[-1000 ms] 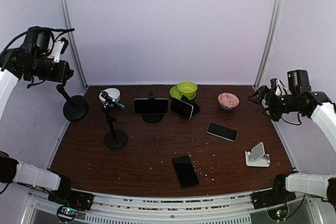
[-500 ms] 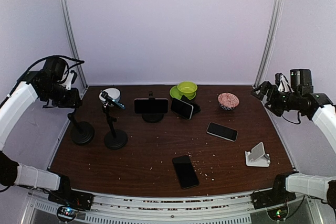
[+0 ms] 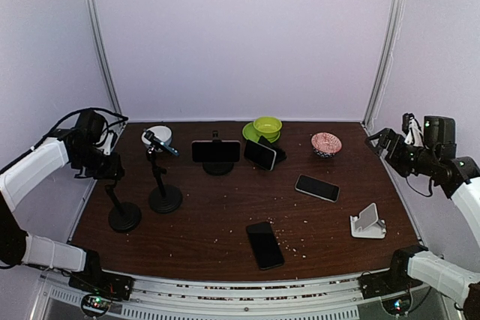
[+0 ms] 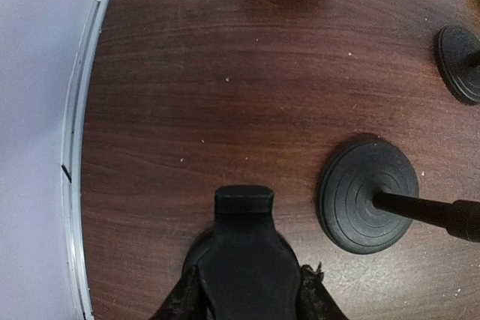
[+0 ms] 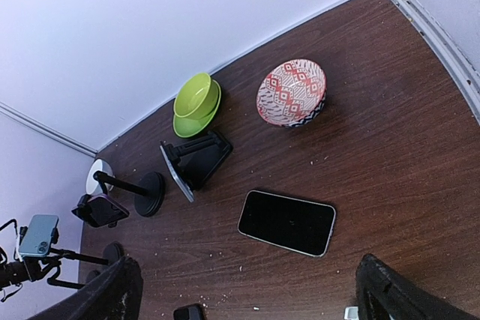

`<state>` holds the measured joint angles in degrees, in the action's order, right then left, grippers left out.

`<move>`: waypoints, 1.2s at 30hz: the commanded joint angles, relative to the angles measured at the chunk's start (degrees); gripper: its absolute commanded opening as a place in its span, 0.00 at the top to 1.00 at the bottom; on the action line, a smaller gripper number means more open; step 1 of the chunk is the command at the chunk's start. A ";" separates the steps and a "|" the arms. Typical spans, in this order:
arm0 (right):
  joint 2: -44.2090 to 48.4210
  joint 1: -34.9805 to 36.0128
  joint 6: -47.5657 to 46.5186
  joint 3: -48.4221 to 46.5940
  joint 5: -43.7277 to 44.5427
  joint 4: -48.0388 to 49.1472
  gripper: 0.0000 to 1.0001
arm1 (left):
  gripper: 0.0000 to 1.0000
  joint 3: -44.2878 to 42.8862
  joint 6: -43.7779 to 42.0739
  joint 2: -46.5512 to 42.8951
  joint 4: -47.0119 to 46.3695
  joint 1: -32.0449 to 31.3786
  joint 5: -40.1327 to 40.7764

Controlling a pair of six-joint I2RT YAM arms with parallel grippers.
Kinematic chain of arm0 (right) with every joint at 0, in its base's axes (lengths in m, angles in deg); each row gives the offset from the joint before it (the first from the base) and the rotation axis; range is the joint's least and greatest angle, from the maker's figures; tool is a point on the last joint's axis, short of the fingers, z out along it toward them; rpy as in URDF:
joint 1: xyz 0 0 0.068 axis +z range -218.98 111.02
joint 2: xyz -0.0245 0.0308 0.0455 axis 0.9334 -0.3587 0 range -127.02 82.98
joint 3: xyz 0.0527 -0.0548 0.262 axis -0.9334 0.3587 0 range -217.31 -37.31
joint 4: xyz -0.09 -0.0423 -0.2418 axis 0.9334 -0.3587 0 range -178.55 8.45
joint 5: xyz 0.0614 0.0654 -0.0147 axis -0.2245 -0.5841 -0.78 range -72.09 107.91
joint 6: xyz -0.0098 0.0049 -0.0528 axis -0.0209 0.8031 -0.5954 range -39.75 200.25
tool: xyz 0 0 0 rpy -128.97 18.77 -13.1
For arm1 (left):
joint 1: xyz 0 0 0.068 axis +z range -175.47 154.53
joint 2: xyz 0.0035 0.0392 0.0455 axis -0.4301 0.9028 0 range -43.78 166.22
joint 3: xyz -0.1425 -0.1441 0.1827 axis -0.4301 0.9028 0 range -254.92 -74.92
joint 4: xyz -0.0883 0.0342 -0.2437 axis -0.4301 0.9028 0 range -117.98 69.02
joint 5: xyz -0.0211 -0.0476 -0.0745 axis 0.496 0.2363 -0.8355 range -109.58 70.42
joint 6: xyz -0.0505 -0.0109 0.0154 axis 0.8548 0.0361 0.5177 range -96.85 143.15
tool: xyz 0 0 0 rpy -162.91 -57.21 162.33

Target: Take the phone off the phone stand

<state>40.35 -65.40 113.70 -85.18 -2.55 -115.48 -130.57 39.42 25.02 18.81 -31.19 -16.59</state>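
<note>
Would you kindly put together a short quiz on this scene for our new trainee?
1. True or false: the right end effector is shut on a phone.
2. The patterned bowl stands: A far right, B near left, C centre.
3. What does the left end effector grip?
Key: 1 false, it is open and empty. 2 A. 3 The black stand, held by its upper end.
</note>
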 commanded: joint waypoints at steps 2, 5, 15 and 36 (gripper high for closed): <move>0.51 0.47 0.39 0.72 1.71 2.37 0.00 | 1.00 2.27 1.38 -1.35 -5.81 0.40 -0.98; -0.15 0.47 0.40 0.15 1.62 2.60 0.00 | 1.00 2.97 1.36 -1.79 -6.25 0.37 -1.68; -2.52 0.56 0.30 -0.69 1.15 4.03 0.00 | 0.65 2.04 0.30 -2.52 -5.36 0.38 -2.17; -2.68 0.56 -5.53 -4.54 7.67 0.78 0.00 | 0.30 -10.40 -10.46 -14.43 -3.06 0.36 -11.48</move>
<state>37.01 -65.14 110.55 -88.42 2.08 -113.67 -141.09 33.45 15.99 19.03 -31.15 -21.82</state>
